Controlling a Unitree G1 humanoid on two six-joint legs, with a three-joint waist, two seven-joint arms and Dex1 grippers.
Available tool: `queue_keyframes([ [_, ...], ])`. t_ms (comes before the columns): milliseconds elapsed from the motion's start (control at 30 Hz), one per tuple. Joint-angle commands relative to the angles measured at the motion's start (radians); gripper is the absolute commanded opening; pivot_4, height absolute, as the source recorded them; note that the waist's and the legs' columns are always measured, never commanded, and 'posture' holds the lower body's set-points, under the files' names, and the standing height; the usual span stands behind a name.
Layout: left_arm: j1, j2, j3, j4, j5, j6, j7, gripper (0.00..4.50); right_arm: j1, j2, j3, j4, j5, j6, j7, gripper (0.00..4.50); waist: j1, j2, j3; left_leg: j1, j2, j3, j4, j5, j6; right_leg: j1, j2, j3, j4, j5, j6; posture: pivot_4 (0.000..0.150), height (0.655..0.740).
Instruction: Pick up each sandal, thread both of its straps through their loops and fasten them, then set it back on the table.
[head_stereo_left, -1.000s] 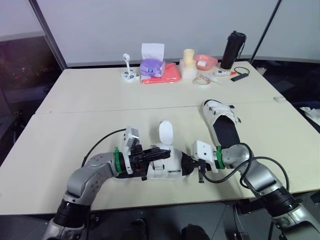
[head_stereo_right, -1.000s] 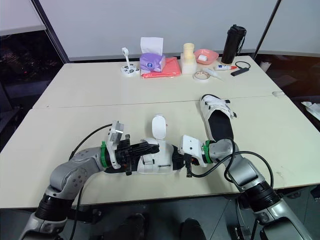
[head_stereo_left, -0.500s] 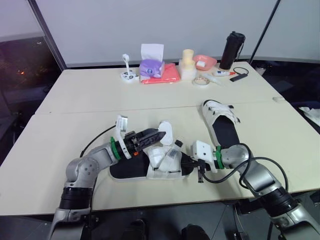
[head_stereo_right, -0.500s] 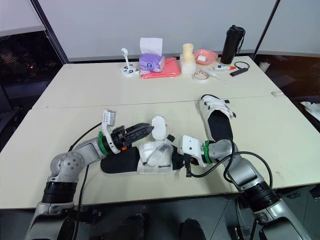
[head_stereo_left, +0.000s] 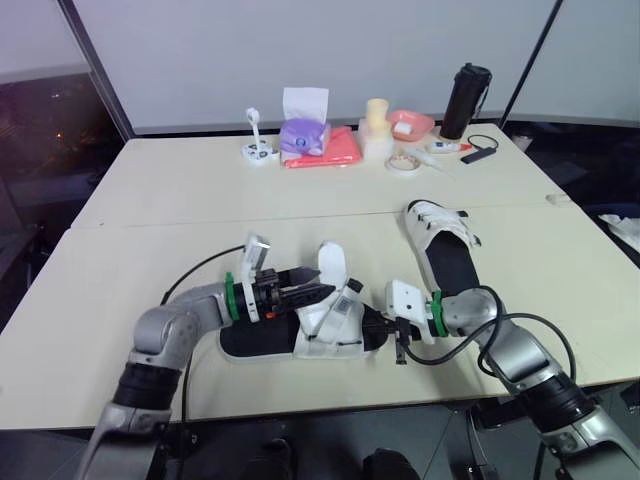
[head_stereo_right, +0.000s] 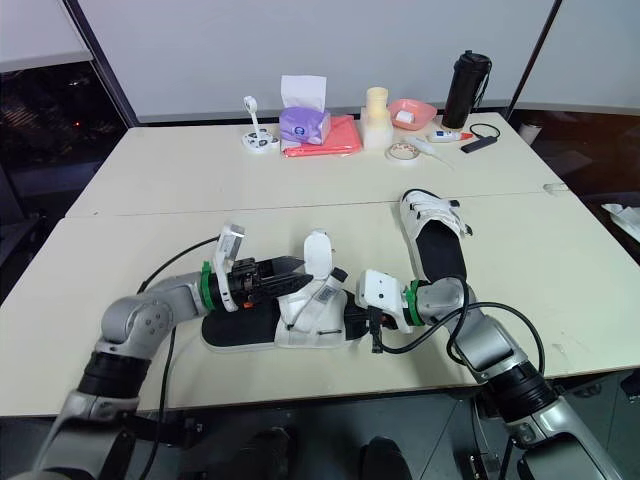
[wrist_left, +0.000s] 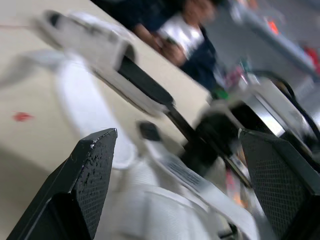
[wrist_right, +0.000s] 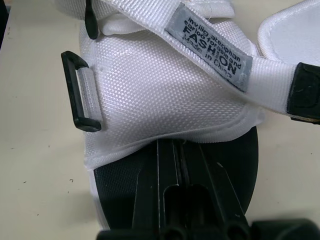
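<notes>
The near sandal (head_stereo_left: 262, 339) has a black sole and white straps and lies near the table's front edge. One white strap flap (head_stereo_left: 332, 266) stands up. A labelled strap (wrist_right: 215, 47) lies loose across the upper, beside a black loop (wrist_right: 80, 92). My left gripper (head_stereo_left: 320, 283) hovers open just left of the upright flap, with nothing between its fingers (wrist_left: 82, 190). My right gripper (head_stereo_left: 378, 326) is shut, with its tips on top of the sole at the sandal's right end. The second sandal (head_stereo_left: 446, 243) lies flat further back on the right.
At the back of the table stand a purple tissue box (head_stereo_left: 303, 133), a red cloth (head_stereo_left: 338, 150), a white cup stack (head_stereo_left: 377, 130), a pink bowl (head_stereo_left: 411, 122), a tape roll (head_stereo_left: 403, 161) and a black bottle (head_stereo_left: 470, 98). The table's front edge (head_stereo_left: 330, 400) is close.
My left gripper was shut on the sandal's strap, then lifted off and opened. It now sits open beside the flap. The strap lies loose. The right gripper has not moved.
</notes>
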Motion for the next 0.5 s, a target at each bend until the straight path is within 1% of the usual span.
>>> queue_keyframes([
  [33, -0.055, 0.024, -0.049, 0.007, 0.048, -0.009, -0.071, 4.03, 0.004, -0.006, 0.016, 0.054, -0.059, 0.017, -0.020, 0.00, -0.001, 0.000, 0.000, 0.000, 0.000, 0.000, 0.000, 0.000, 0.000, 0.000, 0.000, 0.000, 0.000, 0.000, 0.000, 0.150, 0.7400],
  [133, -0.115, 0.039, -0.093, 0.044, 0.109, 0.005, -0.076, 4.03, 0.011, -0.006, 0.015, 0.051, -0.061, 0.015, -0.024, 0.00, -0.003, 0.000, 0.000, 0.000, 0.000, 0.000, 0.000, 0.000, 0.000, 0.000, 0.000, 0.000, 0.000, 0.001, 0.002, 0.150, 0.7400],
  [200, -0.147, 0.059, -0.129, 0.056, 0.138, 0.022, -0.108, 4.03, 0.015, -0.007, 0.015, 0.050, -0.063, 0.014, -0.029, 0.00, -0.003, 0.000, 0.000, 0.000, 0.000, 0.000, 0.000, 0.000, 0.000, 0.000, 0.000, 0.000, 0.000, 0.001, 0.003, 0.150, 0.7400],
  [267, -0.179, 0.060, -0.123, 0.068, 0.110, 0.097, -0.114, 4.03, 0.016, -0.007, 0.015, 0.050, -0.063, 0.015, -0.032, 0.00, -0.004, 0.000, 0.000, 0.000, 0.000, 0.000, 0.000, 0.000, 0.000, 0.000, 0.000, 0.000, 0.000, 0.001, 0.003, 0.150, 0.7400],
  [400, -0.241, 0.053, -0.136, 0.097, 0.112, 0.213, -0.101, 4.03, 0.021, -0.006, 0.017, 0.052, -0.067, 0.011, -0.040, 0.00, -0.006, -0.001, 0.000, 0.000, 0.000, -0.001, 0.000, 0.000, 0.000, 0.000, 0.000, -0.001, 0.000, 0.001, 0.003, 0.150, 0.7400],
  [500, -0.262, 0.063, -0.151, 0.071, 0.082, 0.291, -0.152, 4.03, 0.022, -0.005, 0.019, 0.054, -0.069, 0.010, -0.045, 0.00, -0.012, -0.001, 0.000, 0.000, 0.000, -0.001, -0.001, 0.000, 0.000, 0.000, 0.000, -0.001, 0.000, 0.001, 0.004, 0.150, 0.7400],
])
